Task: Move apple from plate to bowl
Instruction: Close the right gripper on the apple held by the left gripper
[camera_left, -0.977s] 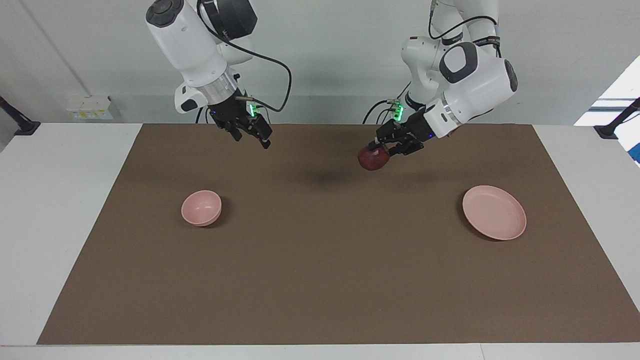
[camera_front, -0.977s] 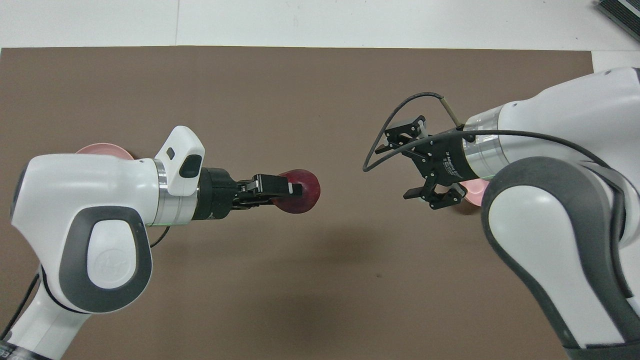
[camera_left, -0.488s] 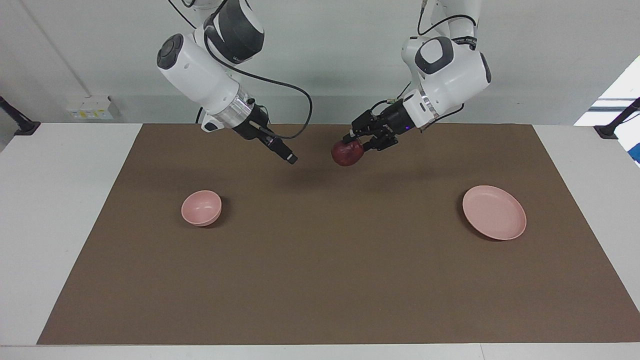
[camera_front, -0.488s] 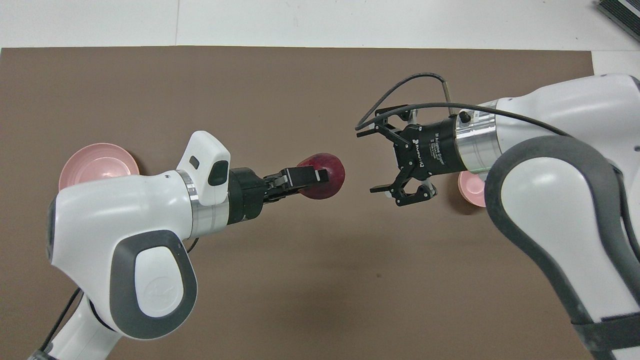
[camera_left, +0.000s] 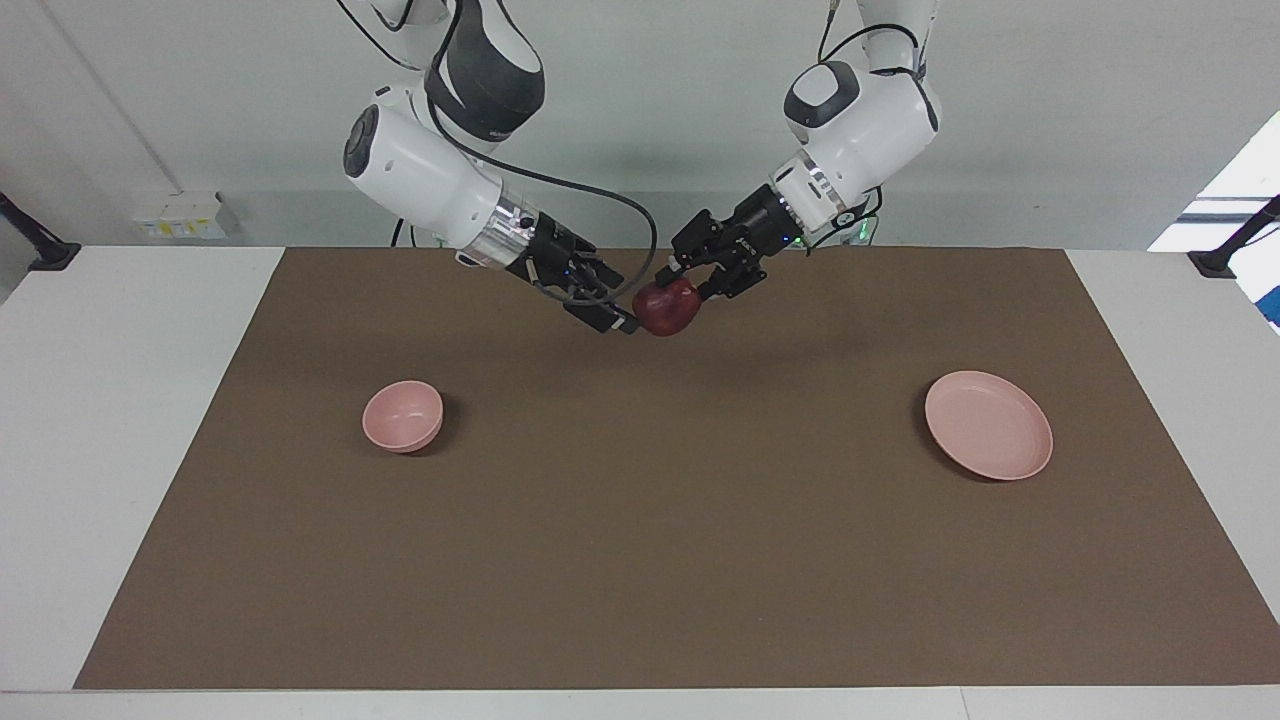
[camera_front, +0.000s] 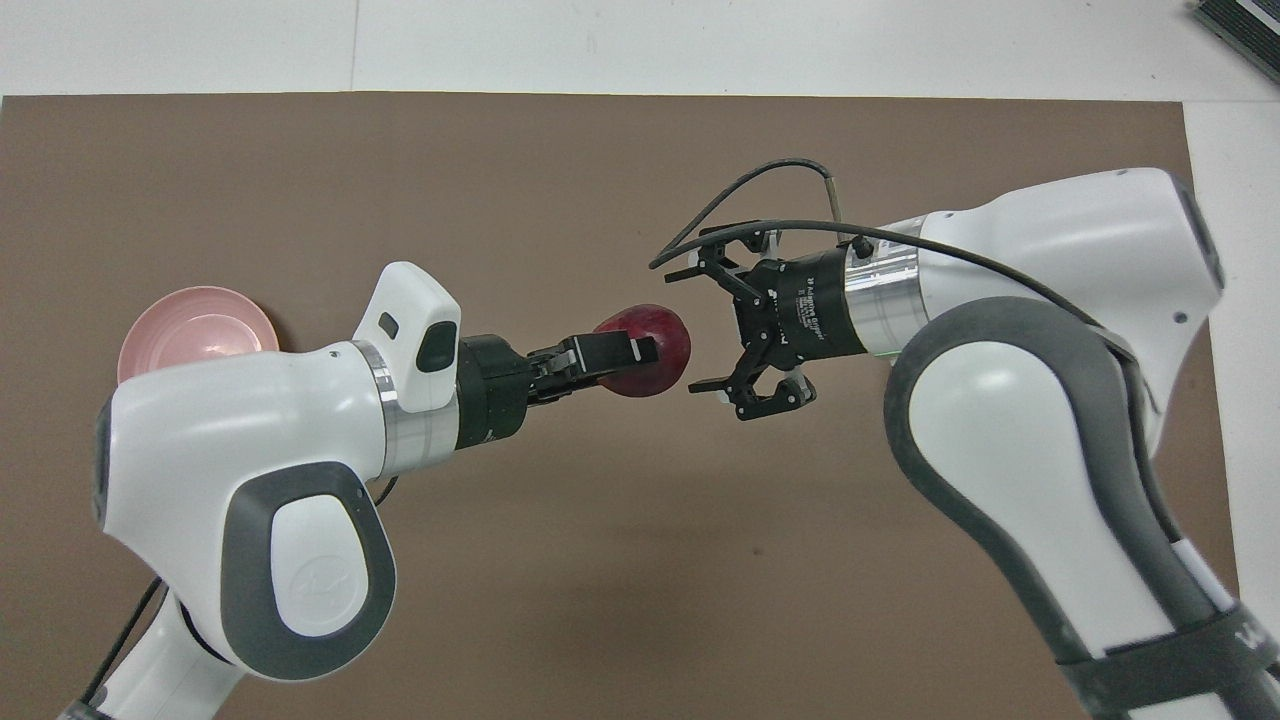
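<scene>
The dark red apple (camera_left: 668, 310) hangs in the air over the middle of the mat, at the robots' end; it also shows in the overhead view (camera_front: 650, 322). My left gripper (camera_left: 682, 290) is shut on it (camera_front: 640, 352). My right gripper (camera_left: 618, 305) is open and close up against the apple, with its spread fingers (camera_front: 685, 328) level with the apple's free end. The pale pink plate (camera_left: 988, 424) lies bare toward the left arm's end, partly covered in the overhead view (camera_front: 195, 325). The pink bowl (camera_left: 402, 415) stands toward the right arm's end, hidden in the overhead view.
A brown mat (camera_left: 640, 550) covers most of the white table (camera_left: 120, 450). The two arms meet above the mat between bowl and plate.
My left gripper carried the apple from near the plate's side toward the table's middle. My right gripper swung in from over the bowl's side and now stands open at the apple.
</scene>
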